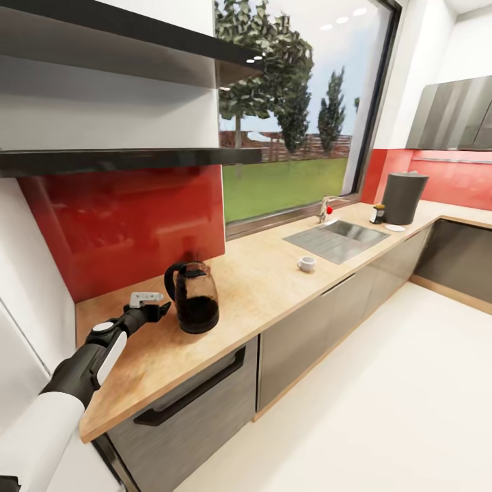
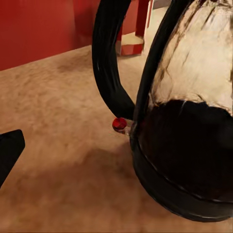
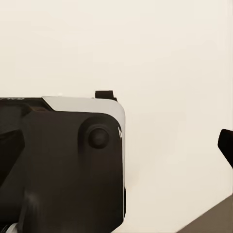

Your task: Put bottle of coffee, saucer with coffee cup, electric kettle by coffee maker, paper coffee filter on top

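One left gripper [image 1: 161,309] lined up beside rounded smoky-glass electric kettle [image 1: 194,296], at its black loop handle [image 2: 109,63].
Nothing grasped; jaw opening unclear, kettle well apart from tall dark grey coffee maker [image 1: 403,197].

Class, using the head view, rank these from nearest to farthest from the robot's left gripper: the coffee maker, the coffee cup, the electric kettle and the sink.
1. The electric kettle, right beside the left gripper, at the counter's near end.
2. The coffee cup, mid-counter, just before the sink.
3. The sink, under the window.
4. The coffee maker, at the far corner.
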Motion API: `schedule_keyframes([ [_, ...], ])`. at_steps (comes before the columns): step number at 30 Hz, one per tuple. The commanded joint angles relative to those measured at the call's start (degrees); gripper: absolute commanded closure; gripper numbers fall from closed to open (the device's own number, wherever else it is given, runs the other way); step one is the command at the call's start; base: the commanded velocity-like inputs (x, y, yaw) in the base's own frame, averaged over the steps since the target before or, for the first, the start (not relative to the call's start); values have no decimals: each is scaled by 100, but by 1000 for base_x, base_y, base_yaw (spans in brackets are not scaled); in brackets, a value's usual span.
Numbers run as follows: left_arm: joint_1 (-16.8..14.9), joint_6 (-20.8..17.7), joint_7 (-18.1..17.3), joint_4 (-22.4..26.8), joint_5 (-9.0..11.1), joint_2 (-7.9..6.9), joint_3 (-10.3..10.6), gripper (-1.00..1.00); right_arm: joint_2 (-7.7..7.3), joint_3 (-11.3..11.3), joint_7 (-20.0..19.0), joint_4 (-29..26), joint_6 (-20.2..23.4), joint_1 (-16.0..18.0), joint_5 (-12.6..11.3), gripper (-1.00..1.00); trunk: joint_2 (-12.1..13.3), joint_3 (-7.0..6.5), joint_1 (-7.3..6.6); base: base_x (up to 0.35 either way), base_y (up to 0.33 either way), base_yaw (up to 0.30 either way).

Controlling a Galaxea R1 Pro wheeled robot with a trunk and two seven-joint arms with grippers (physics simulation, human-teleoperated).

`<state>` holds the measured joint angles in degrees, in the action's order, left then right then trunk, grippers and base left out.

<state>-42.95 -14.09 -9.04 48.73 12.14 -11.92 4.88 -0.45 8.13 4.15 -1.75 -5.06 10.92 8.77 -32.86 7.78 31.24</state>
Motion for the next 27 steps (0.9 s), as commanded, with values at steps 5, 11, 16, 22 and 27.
schedule_keyframes([
  [5,-7,-38,11,6,56,-4,6,-100,1,48,15,8,-21,2,60,-100,-9,10,3,117,13,0],
  [11,-11,-36,16,5,56,1,4,-100,3,48,15,8,-21,3,59,-100,-9,10,3,189,125,0],
  [16,-5,-33,16,10,59,3,1,-100,8,48,15,8,-21,4,61,-100,-9,10,3,73,54,0],
  [22,-3,-31,16,10,60,-2,-3,-100,9,48,15,8,-21,3,58,-100,-9,10,3,13,9,0],
  [27,-3,-29,16,11,60,-9,-4,-100,9,48,15,8,-21,6,60,-100,-9,10,3,1,1,0],
])
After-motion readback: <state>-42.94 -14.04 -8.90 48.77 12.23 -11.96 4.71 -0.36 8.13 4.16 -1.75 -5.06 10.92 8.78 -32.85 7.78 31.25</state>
